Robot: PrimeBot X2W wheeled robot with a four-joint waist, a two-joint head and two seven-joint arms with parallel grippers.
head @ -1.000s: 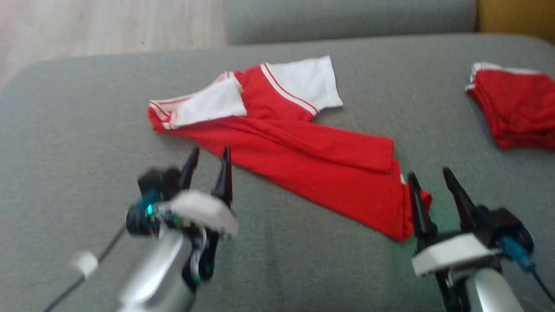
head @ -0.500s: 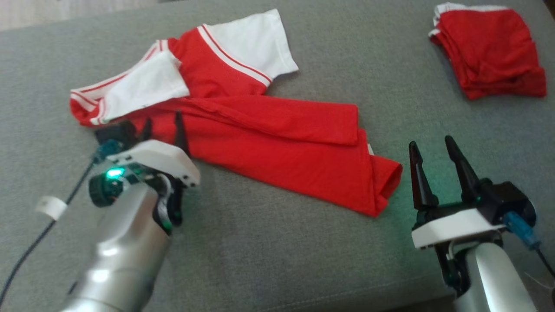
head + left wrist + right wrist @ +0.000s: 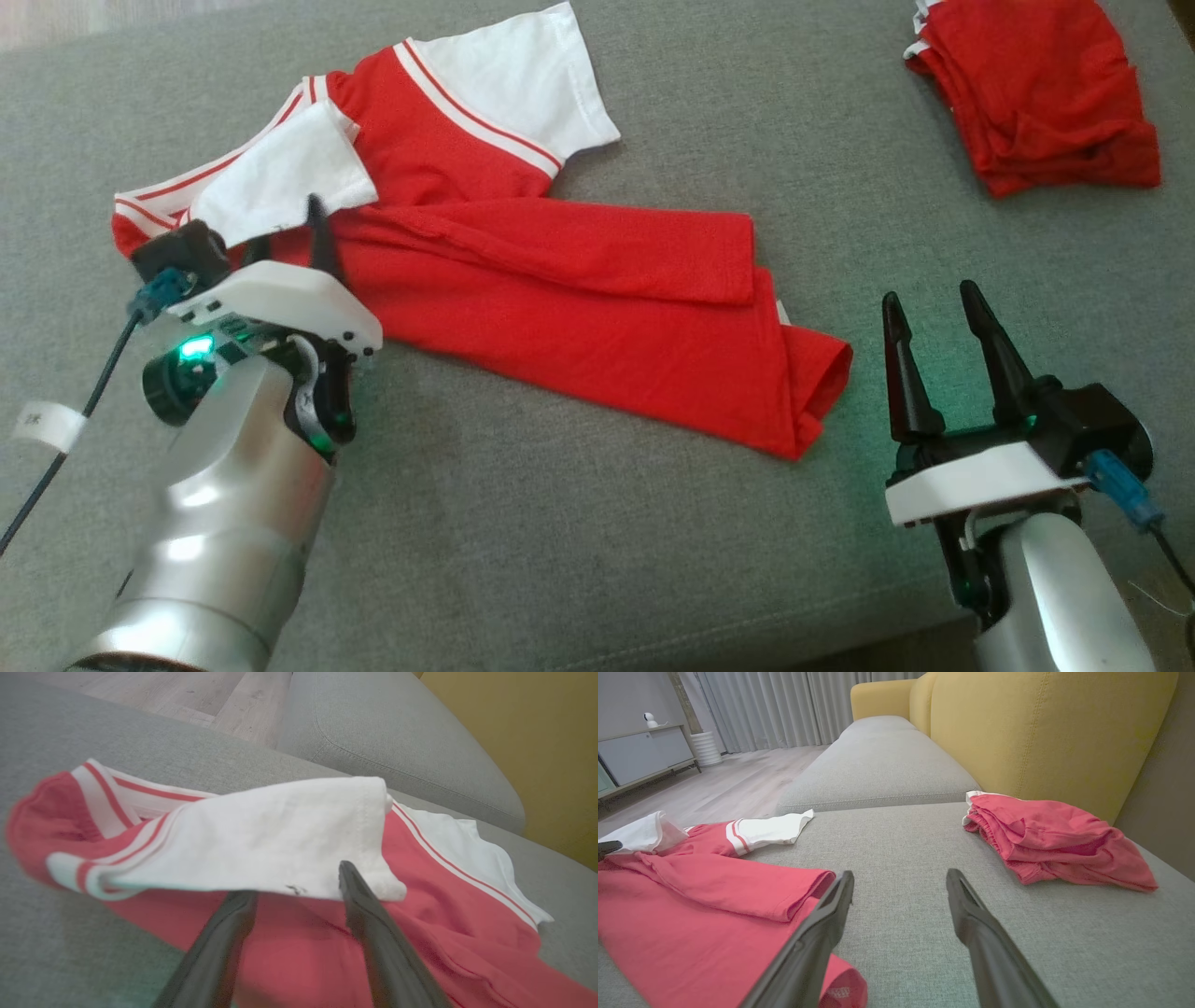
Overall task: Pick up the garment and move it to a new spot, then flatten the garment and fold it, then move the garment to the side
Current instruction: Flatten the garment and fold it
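Observation:
The garment [image 3: 579, 308] is a red shirt with white sleeves, folded into a long strip slanting across the grey sofa cushion [image 3: 653, 541]. My left gripper [image 3: 285, 229] is open at its collar end. In the left wrist view, the left gripper [image 3: 294, 882] has one finger over the lower edge of the folded white sleeve [image 3: 261, 844] and the other just below it. My right gripper [image 3: 929, 294] stands open with nothing between its fingers, just right of the shirt's hem corner [image 3: 822, 383]. The right wrist view shows the right gripper [image 3: 900, 873] over bare cushion beside the garment [image 3: 714, 882].
A second red garment [image 3: 1036, 93] lies bunched at the far right of the cushion, also the red pile [image 3: 1055, 840] by the yellow backrest [image 3: 1041, 728]. Another grey cushion [image 3: 878, 760] and wooden floor [image 3: 728, 779] lie beyond. The cushion's front edge runs near my right arm.
The head camera has tilted down, shifting the whole picture. My left gripper has reached forward from the bare cushion to the white sleeve at the collar end. The right gripper has shifted a little.

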